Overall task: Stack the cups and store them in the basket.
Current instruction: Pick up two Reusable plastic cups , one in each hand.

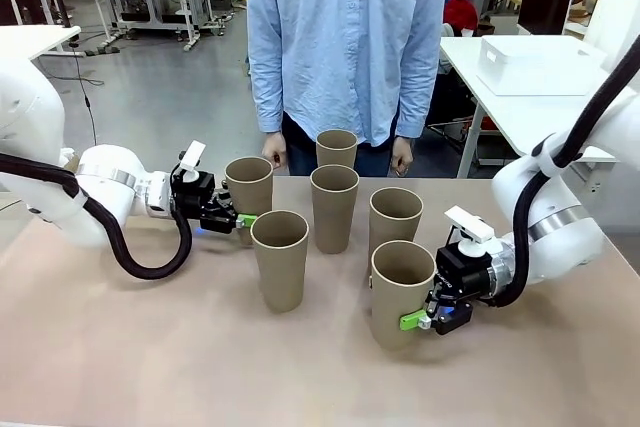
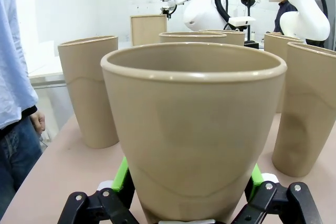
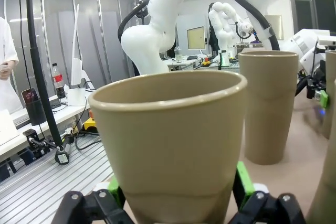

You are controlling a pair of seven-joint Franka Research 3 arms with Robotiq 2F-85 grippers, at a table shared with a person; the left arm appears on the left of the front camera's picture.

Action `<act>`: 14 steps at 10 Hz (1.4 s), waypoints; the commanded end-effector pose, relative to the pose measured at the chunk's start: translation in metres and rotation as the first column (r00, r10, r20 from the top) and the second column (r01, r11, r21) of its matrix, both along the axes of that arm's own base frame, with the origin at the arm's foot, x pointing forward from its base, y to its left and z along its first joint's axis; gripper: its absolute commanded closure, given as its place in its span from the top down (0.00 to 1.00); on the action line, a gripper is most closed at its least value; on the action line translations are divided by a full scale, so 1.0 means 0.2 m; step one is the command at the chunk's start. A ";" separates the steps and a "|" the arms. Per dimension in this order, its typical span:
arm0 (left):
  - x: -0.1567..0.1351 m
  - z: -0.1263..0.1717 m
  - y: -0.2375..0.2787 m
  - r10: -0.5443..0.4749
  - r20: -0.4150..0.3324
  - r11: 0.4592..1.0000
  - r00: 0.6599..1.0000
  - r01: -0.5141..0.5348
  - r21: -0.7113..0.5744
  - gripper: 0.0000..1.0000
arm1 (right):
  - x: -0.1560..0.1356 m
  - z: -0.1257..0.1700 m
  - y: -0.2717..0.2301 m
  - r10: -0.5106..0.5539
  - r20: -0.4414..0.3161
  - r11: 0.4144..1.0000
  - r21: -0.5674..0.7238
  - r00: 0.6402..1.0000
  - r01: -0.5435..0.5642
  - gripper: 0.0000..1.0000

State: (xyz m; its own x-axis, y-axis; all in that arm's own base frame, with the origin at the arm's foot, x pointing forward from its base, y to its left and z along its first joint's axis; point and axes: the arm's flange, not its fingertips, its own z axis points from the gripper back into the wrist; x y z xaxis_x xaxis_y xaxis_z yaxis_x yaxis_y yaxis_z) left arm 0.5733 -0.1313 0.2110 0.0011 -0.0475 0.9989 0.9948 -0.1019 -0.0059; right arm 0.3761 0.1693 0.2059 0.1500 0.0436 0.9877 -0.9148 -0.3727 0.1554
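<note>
left pincer [image 1: 244, 217] astride far-left cup [image 1: 249, 182] | right pincer [image 1: 417, 318] astride near-right cup [image 1: 399, 289]

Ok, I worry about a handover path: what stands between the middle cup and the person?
Another cup stands upright there, near the table's far edge; the front view shows it.

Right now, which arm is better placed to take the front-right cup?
Right: the right claw straddles the front-right cup, jaws open; the left claw straddles the rear-left cup instead.
</note>
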 end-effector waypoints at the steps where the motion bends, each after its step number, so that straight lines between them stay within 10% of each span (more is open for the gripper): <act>1: 0.00 0.01 -0.03 0.019 0.022 0.999 1.000 -0.019 -0.028 1.00 | 0.03 0.00 0.05 -0.024 0.010 1.000 -0.004 1.000 0.024 1.00; 8: -0.01 0.02 -0.03 0.010 0.026 0.997 1.000 -0.008 -0.071 1.00 | 0.03 0.01 0.05 -0.006 -0.002 1.000 0.005 1.000 0.006 1.00; 11: -0.02 0.03 -0.02 0.004 0.026 0.999 1.000 -0.003 -0.041 0.63 | 0.03 0.01 0.04 0.002 -0.005 1.000 0.020 1.000 -0.002 0.61; 12: -0.02 0.04 -0.01 0.010 0.032 0.999 0.999 -0.008 -0.047 0.62 | 0.03 0.02 0.04 0.004 0.002 1.000 0.024 1.000 -0.004 0.75; 13: -0.03 0.04 0.00 0.010 0.036 0.999 0.999 -0.008 -0.050 0.44 | 0.03 0.03 0.03 0.010 0.007 0.999 0.035 1.000 -0.011 0.41; 14: -0.02 0.06 0.01 -0.006 0.038 0.999 0.999 0.008 -0.054 0.43 | 0.01 0.05 0.01 0.000 0.025 1.000 0.002 1.000 0.000 0.58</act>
